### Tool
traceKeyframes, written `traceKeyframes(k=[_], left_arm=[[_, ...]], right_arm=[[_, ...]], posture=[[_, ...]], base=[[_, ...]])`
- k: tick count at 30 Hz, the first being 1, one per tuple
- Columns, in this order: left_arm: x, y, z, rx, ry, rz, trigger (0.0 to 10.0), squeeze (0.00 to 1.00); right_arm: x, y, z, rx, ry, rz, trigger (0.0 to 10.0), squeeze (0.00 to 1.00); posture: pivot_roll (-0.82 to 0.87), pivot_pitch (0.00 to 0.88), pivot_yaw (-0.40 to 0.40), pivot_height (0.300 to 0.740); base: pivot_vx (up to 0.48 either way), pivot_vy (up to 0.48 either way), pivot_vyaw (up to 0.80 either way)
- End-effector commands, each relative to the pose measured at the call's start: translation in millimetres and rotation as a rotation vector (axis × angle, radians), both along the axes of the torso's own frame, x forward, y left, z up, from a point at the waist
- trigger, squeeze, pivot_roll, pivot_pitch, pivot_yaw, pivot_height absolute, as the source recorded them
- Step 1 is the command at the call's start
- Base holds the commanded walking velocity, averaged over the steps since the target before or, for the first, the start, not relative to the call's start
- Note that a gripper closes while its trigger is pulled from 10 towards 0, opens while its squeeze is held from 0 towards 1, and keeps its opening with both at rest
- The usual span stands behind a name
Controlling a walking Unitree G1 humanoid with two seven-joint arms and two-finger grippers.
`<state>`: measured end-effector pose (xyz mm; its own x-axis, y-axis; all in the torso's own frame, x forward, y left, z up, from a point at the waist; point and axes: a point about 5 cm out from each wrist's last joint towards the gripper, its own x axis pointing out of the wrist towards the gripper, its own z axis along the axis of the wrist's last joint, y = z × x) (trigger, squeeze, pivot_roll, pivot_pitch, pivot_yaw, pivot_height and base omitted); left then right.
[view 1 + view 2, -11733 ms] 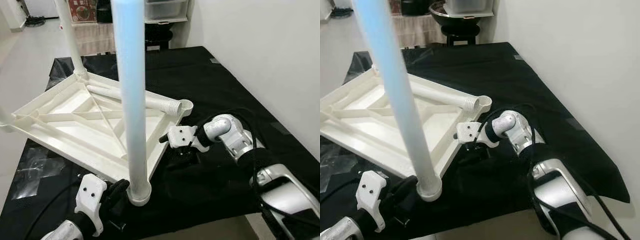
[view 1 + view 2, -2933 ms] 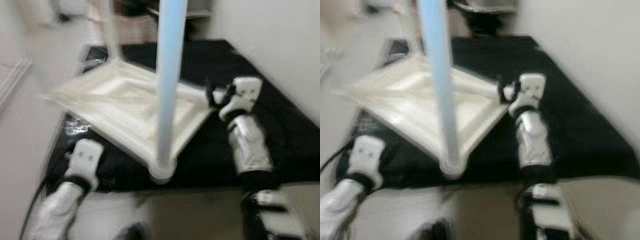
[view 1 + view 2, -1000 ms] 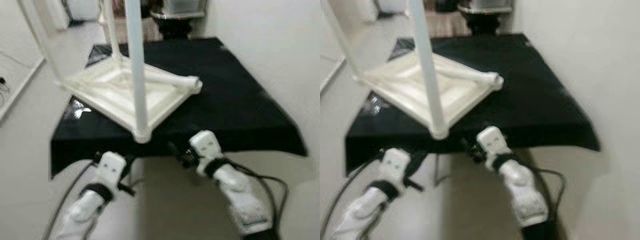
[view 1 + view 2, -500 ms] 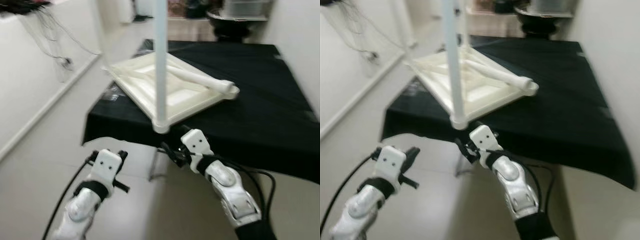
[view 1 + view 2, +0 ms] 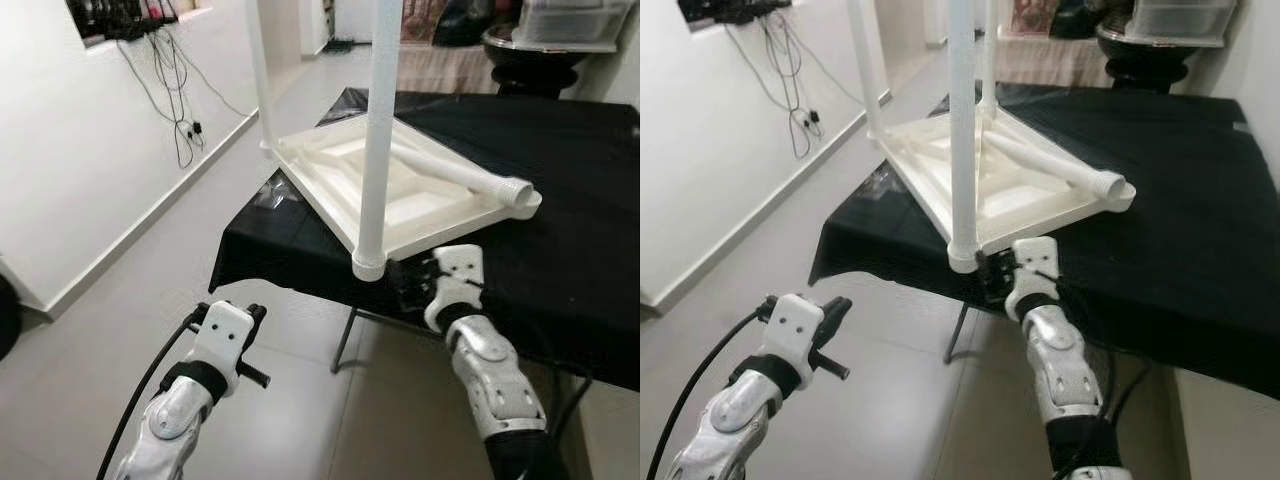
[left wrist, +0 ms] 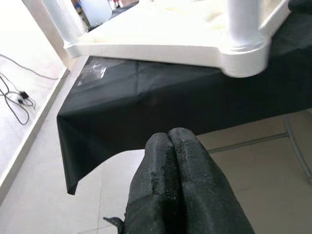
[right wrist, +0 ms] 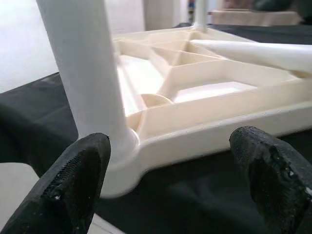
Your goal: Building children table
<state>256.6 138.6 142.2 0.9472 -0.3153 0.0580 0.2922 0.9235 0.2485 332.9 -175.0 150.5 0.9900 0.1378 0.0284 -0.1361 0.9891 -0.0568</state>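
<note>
A white children's table top [image 5: 400, 205] lies upside down on a black-covered table [image 5: 560, 220]. A white leg [image 5: 380, 130] stands upright in its near corner socket [image 5: 368, 266], and other legs [image 5: 868, 70] stand at the far corners. One loose leg [image 5: 455, 172] lies across the underside. My right gripper [image 7: 170, 141] is open, level with the table's front edge, just in front of the near corner and its leg [image 7: 83, 73]. My left gripper [image 6: 169, 139] is shut on nothing, a little above table-top height, in front of the table.
The black cloth [image 6: 146, 97] hangs over the table's front edge, with metal table legs [image 5: 345, 345] below. A wall with dangling cables [image 5: 175, 100] runs along the left. Crumpled clear plastic [image 5: 268, 195] lies beside the table top. A shelf with bins [image 5: 560, 30] stands behind.
The view has swung and pulled back as I move. My right gripper has come up closer to the table top's near corner. The left arm stays in front of the table.
</note>
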Motion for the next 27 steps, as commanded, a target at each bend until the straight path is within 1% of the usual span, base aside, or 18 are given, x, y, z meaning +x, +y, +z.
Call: traceKeyframes(k=[1,2,3,4,6,8,12,14,15,17,19,20,21,22,24,25,26,27], left_arm=[[-0.8,3.9,-3.8,-0.003,0.019,0.013,10.0,0.0],[-0.8,3.9,-3.8,-0.003,0.019,0.013,10.0,0.0],[-1.0,3.8,-4.0,-0.002,0.019,0.014,10.0,0.0],[-1.0,3.8,-4.0,-0.002,0.019,0.014,10.0,0.0],[-1.5,3.4,-4.5,-0.002,0.019,0.013,10.0,0.0],[-1.9,3.2,-5.1,-0.006,0.021,0.013,10.0,0.0],[-2.5,3.2,-6.0,-0.022,0.025,0.017,10.0,0.0],[-2.5,3.2,-6.0,-0.022,0.025,0.017,10.0,0.0],[-3.0,3.1,-6.3,-0.022,0.027,0.016,10.0,0.0],[-3.0,3.1,-6.3,-0.022,0.027,0.016,10.0,0.0],[-4.4,2.4,-7.2,-0.018,0.031,0.01,10.0,0.0],[-4.4,2.4,-7.2,-0.018,0.031,0.01,10.0,0.0],[-5.1,2.0,-7.7,-0.015,0.034,0.006,10.0,0.0],[-5.1,2.0,-7.7,-0.015,0.034,0.006,10.0,0.0],[-6.5,1.1,-8.3,-0.011,0.039,-0.004,10.0,0.0],[-6.5,1.1,-8.3,-0.011,0.039,-0.004,10.0,0.0],[-8.1,0.4,-8.5,-0.009,0.041,-0.01,10.0,0.0],[-8.1,0.4,-8.5,-0.009,0.041,-0.01,10.0,0.0]], right_arm=[[-1.1,18.7,2.6,0.007,-0.026,0.133,10.0,0.0],[-1.1,18.7,2.6,0.007,-0.026,0.133,10.0,0.0],[-3.4,28.2,6.7,-0.007,-0.041,0.26,10.0,0.0],[-3.4,28.2,6.7,-0.007,-0.041,0.26,10.0,0.0],[-9.4,38.0,14.7,-0.097,-0.066,0.49,10.0,0.0],[-11.8,36.8,19.9,-0.161,-0.071,0.593,10.0,0.0],[-7.7,29.8,30.3,-0.266,-0.076,0.674,10.0,0.0],[-7.7,29.8,30.3,-0.266,-0.076,0.674,10.0,0.0],[-8.8,32.6,33.4,-0.299,-0.077,0.731,10.0,0.0],[-8.8,32.6,33.4,-0.299,-0.077,0.731,10.0,0.0],[-21.4,46.6,35.5,-0.364,-0.068,0.937,10.0,0.0],[-21.4,46.6,35.5,-0.364,-0.068,0.937,10.0,0.0],[-27.9,51.7,33.8,-0.415,-0.051,1.04,10.0,0.0],[-27.9,51.7,33.8,-0.415,-0.051,1.04,10.0,0.0],[-29.5,51.5,30.7,-0.575,0.011,1.191,10.0,0.0],[-29.5,51.5,30.7,-0.575,0.011,1.191,10.0,0.0],[-18.5,43.3,35.1,-0.687,0.064,1.234,10.0,0.0],[-18.5,43.3,35.1,-0.687,0.064,1.234,10.0,0.0]], posture=[[0.07,0.134,0.03,0.74],[0.07,0.134,0.03,0.74],[0.07,0.133,0.032,0.74],[0.07,0.133,0.032,0.74],[0.07,0.131,0.03,0.74],[0.07,0.13,0.03,0.74],[0.07,0.129,0.028,0.74],[0.07,0.129,0.028,0.74],[0.08,0.128,0.022,0.74],[0.08,0.128,0.022,0.74],[0.09,0.126,0.024,0.74],[0.09,0.126,0.024,0.74],[0.09,0.126,0.024,0.74],[0.09,0.126,0.024,0.74],[0.09,0.123,0.026,0.74],[0.09,0.123,0.026,0.74],[0.1,0.128,0.022,0.74],[0.1,0.128,0.022,0.74]], base=[[0.33,0.0,0.8],[0.33,0.0,0.8],[0.319,0.0,0.0],[0.319,0.0,0.0],[0.306,0.0,0.0],[0.148,0.0,0.0],[0.0,0.0,0.0],[0.0,0.0,0.0],[0.0,0.0,0.0],[0.0,0.0,0.0],[0.0,0.0,0.0],[0.0,0.0,0.0],[0.0,0.0,0.0],[0.0,0.0,0.0],[0.0,0.0,0.0],[0.0,0.0,0.0],[0.0,0.0,0.0],[0.0,0.0,0.0]])
